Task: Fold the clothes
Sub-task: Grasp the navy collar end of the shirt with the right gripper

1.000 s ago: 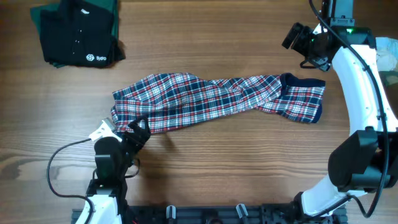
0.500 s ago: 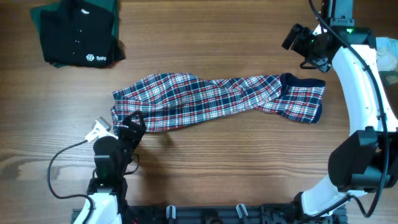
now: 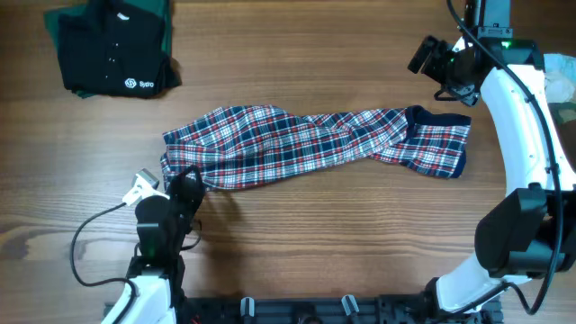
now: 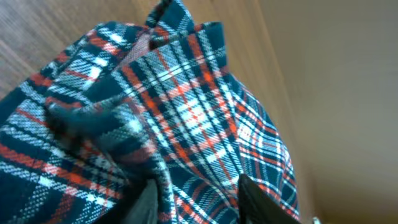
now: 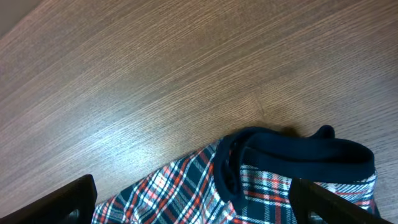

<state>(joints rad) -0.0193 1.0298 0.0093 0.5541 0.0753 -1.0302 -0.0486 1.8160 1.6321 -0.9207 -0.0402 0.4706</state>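
Observation:
A red, white and navy plaid garment (image 3: 306,144) lies stretched and rumpled across the middle of the wooden table, its navy waistband (image 3: 441,117) at the right end. My left gripper (image 3: 184,183) is at the garment's lower left corner. In the left wrist view, plaid cloth (image 4: 186,112) covers much of the left and middle of the frame and a bunched fold sits between the narrowed fingers of the gripper (image 4: 199,202). My right gripper (image 3: 450,76) hovers above the waistband end with its jaws wide apart. The right wrist view shows the waistband (image 5: 292,149) below the gripper (image 5: 193,199), and nothing is held.
A folded stack of dark green and black clothes (image 3: 112,45) sits at the table's top left corner. A white object (image 3: 562,81) shows at the right edge. The left arm's cable (image 3: 90,234) loops over the table near the front left.
My left gripper has slid up and left onto the garment's lower left corner, and its jaws have narrowed around the cloth. The right arm has not moved.

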